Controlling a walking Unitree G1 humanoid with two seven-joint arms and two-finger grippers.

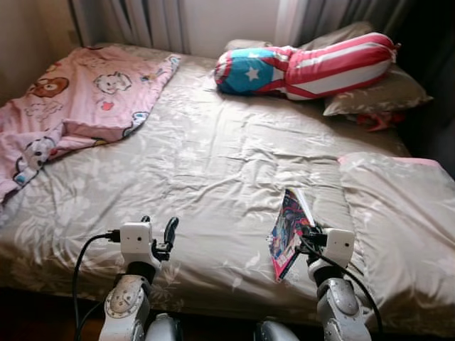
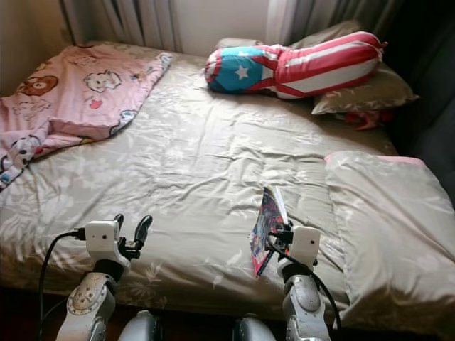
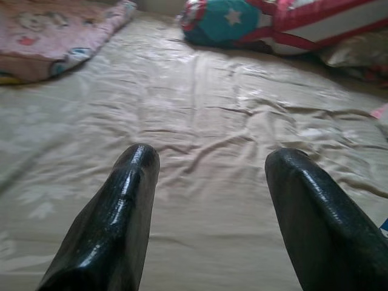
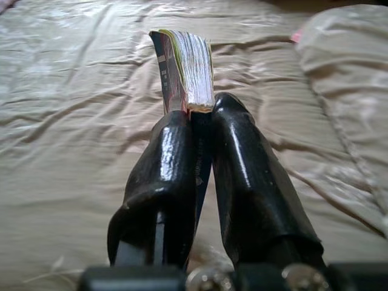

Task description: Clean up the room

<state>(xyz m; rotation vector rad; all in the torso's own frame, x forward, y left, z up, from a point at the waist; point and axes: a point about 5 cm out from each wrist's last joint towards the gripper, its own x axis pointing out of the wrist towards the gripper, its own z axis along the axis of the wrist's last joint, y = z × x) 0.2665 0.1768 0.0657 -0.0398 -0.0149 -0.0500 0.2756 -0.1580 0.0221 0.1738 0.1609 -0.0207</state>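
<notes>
— Right gripper [image 4: 197,130]?
— Pinching a book [image 1: 288,231]: glossy black fingers [image 4: 167,176] pressed against both sides of its lower edge. Thin, soft-covered, colourful front, white page edges fanned a little at the top. Held upright on edge, just above the bed [image 1: 213,163], near the front edge on the robot's right.

— And the left gripper [image 3: 209,182]?
— Spread wide, gripping nothing. Two rounded, shiny black fingers [image 3: 121,206] with bare sheet between them, hovering low over the front of the mattress on the robot's left.

— Bed surface?
— Smooth beige sheet [image 3: 200,127], faint pale leaf print, slightly satiny, creased into long shallow wrinkles across the middle.

— On top of it?
— Pink blanket [image 1: 78,99] with cartoon animals, bunched and folded in the far left corner. Long cylindrical bolster [image 1: 306,64] at the head: red and white stripes, blue end with a white star. Flat beige pillow [image 1: 377,92] beneath and behind the bolster, something red poking out under it, too small to identify. Padded beige quilt [image 1: 398,213] folded along the right side, pink edge showing at its far end, just beside the book.

— Behind the bed?
— Grey pleated curtains [image 1: 142,21] flanking a pale wall.
</notes>
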